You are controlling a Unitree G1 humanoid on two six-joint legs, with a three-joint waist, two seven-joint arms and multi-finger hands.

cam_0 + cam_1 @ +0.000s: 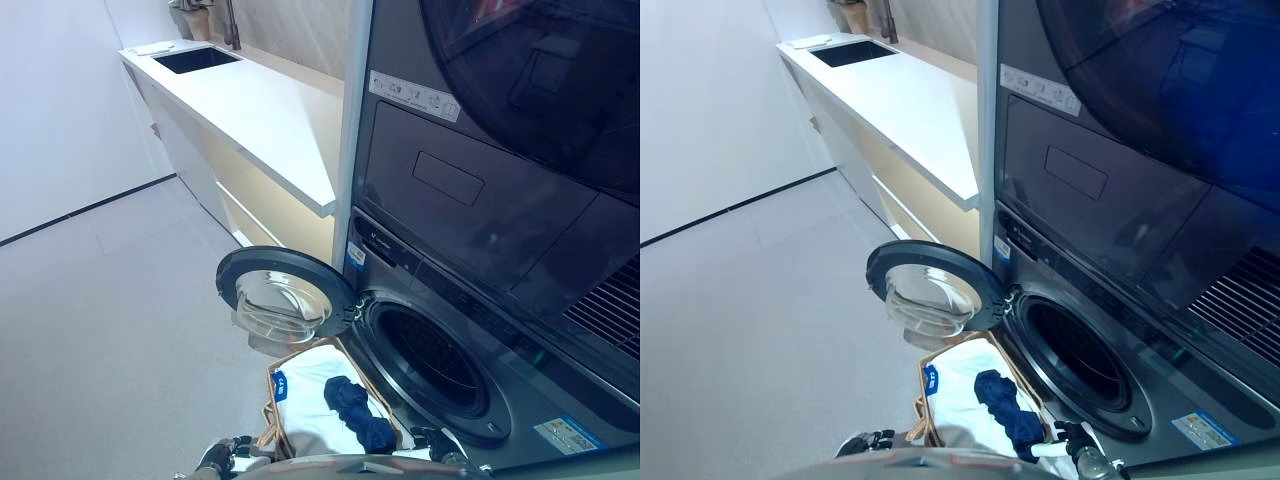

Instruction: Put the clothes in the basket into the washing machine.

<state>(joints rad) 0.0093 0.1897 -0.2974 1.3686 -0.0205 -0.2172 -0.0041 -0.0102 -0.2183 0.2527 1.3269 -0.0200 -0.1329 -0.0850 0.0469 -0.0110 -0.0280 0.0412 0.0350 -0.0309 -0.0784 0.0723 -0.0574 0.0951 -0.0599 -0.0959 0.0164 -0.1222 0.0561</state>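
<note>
The washing machine (pixel 470 330) stands at the lower right with its round door (pixel 285 295) swung open to the left and its dark drum opening (pixel 430 365) showing. A tan-rimmed basket (pixel 272 385) sits on the floor just in front of the door. It holds a white cloth (pixel 310 385) with a dark blue cloth (pixel 355 410) lying on top. My left hand (pixel 222 456) shows at the bottom edge, beside the basket's left rim. My right hand (pixel 1072 446) shows at the bottom edge, right of the basket and below the drum. Both hands are only partly in view.
A second dark machine (pixel 520 120) is stacked above the washer. A long white counter (pixel 260 105) with a sink (pixel 195 60) runs along the wall to the back left. Grey floor (pixel 100 330) spreads to the left.
</note>
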